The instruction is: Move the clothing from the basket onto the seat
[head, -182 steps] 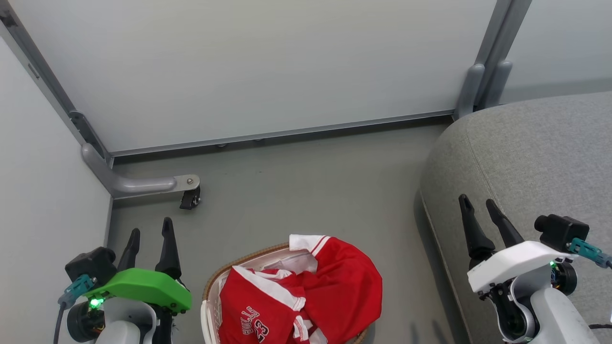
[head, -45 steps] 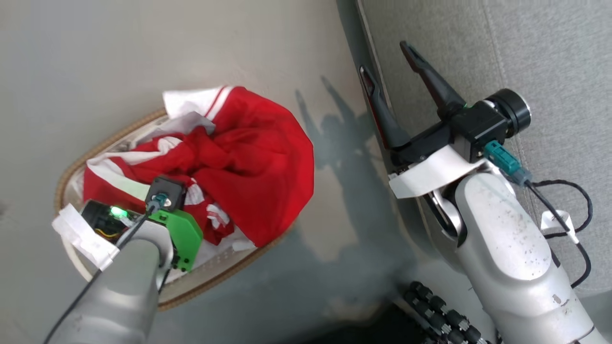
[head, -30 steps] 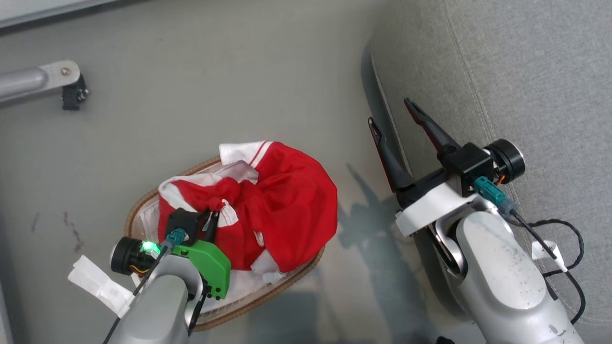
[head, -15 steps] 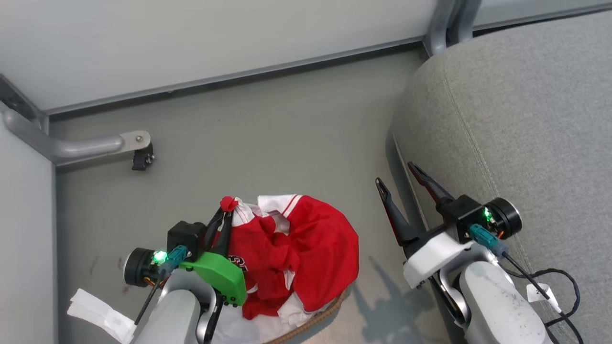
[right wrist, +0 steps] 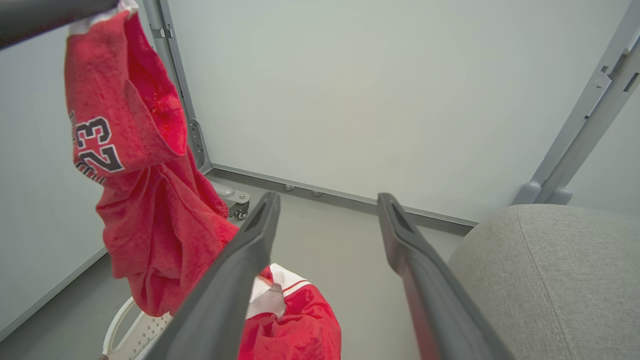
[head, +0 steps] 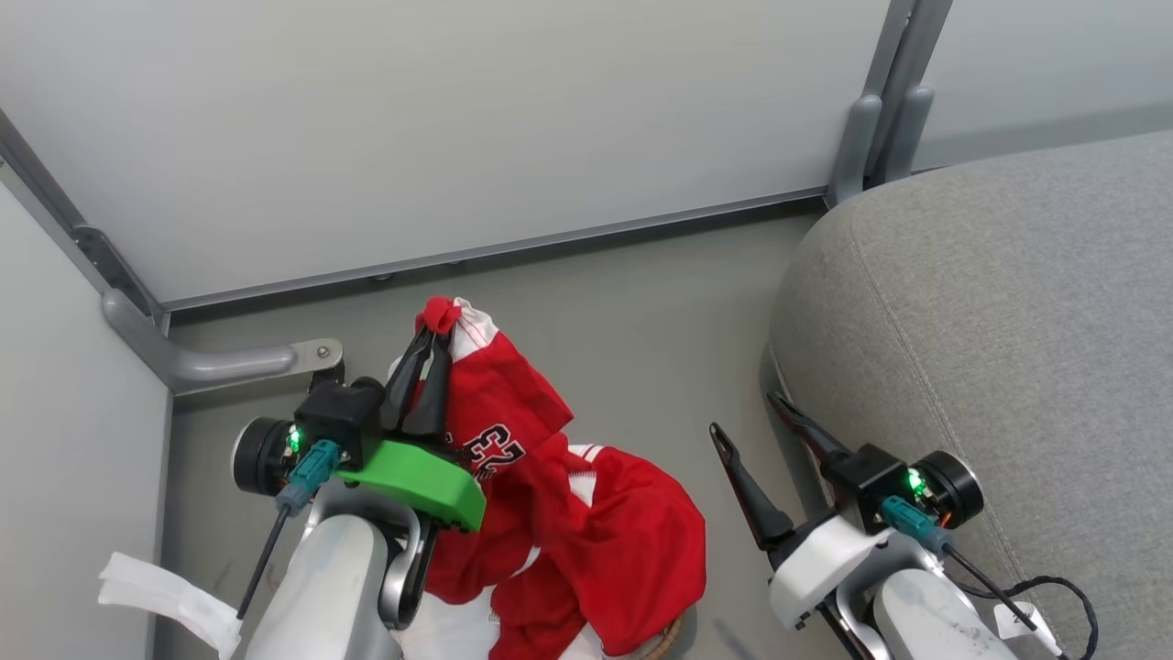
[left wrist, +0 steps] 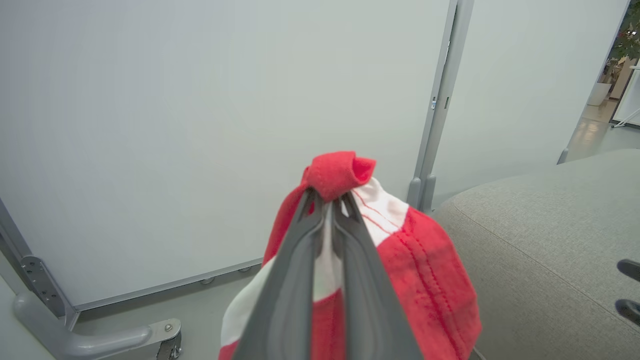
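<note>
Red clothing [left wrist: 425, 255] between closed jaws

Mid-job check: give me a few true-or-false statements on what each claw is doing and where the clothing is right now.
The left claw is shut on the clothing. True.
The right claw grips clothing too. False: it is open and empty.
The lifted clothing lies on the seat. False: it hangs from the left claw above the basket.
The seat is on the robot's right. True.

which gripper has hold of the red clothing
The left gripper, with the green cover: it is pinched shut on the red clothing. The right gripper is open and empty.
</note>
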You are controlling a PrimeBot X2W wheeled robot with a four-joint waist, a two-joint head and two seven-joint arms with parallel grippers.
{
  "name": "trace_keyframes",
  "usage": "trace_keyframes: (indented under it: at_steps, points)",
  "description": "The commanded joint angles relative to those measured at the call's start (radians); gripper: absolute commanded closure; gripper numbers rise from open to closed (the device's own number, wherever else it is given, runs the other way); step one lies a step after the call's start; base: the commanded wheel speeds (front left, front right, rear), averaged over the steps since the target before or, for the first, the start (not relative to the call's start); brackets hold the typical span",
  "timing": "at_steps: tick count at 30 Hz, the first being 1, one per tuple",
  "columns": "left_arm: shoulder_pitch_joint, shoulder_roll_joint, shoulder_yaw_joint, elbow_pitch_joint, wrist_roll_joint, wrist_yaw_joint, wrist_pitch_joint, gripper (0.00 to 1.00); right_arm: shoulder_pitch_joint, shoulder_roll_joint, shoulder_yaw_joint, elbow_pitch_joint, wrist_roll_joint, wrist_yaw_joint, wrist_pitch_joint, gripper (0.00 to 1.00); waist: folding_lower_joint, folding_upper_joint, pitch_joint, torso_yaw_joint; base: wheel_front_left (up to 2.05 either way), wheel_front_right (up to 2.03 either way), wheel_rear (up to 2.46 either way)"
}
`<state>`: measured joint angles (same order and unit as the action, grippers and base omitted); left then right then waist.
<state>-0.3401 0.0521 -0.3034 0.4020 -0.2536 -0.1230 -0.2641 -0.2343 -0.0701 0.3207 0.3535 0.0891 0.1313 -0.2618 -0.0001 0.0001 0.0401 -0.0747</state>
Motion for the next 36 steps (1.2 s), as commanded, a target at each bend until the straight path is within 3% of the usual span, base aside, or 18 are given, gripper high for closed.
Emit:
trace_keyframes:
  at_steps: [1,14,27,35,36]
  points:
    - [-0.02,0.001,0.005,-0.011,-0.007,-0.002,-0.001,1.0,0.016,-0.003,0.01,0.002,0.008,-0.001,-0.005,0.0,0.0001,-0.0001,-0.018,0.002,0.0,0.0,0.0]
    - [-0.104,0.0,-0.083,-0.089,-0.07,0.014,0.0,1.0,-0.04,-0.009,0.208,0.055,0.096,-0.001,-0.005,0.0,0.0001,-0.0001,-0.019,0.044,0.0,0.0,0.0]
    - [-0.172,0.0,-0.283,-0.133,-0.152,0.039,0.0,1.0,-0.247,0.016,0.299,0.261,0.107,-0.001,-0.005,0.0,0.0001,-0.0001,0.018,0.161,0.0,0.0,0.0]
    - [-0.212,0.0,-0.394,-0.152,-0.208,0.063,0.0,1.0,-0.318,0.016,0.412,0.302,0.242,-0.001,-0.005,0.0,0.0001,-0.0001,0.039,0.243,0.0,0.0,0.0]
    - [-0.215,0.0,-0.402,-0.153,-0.212,0.066,0.0,1.0,-0.322,0.017,0.418,0.303,0.255,-0.001,-0.005,0.31,0.0001,-0.0001,0.041,0.249,0.0,0.0,0.0]
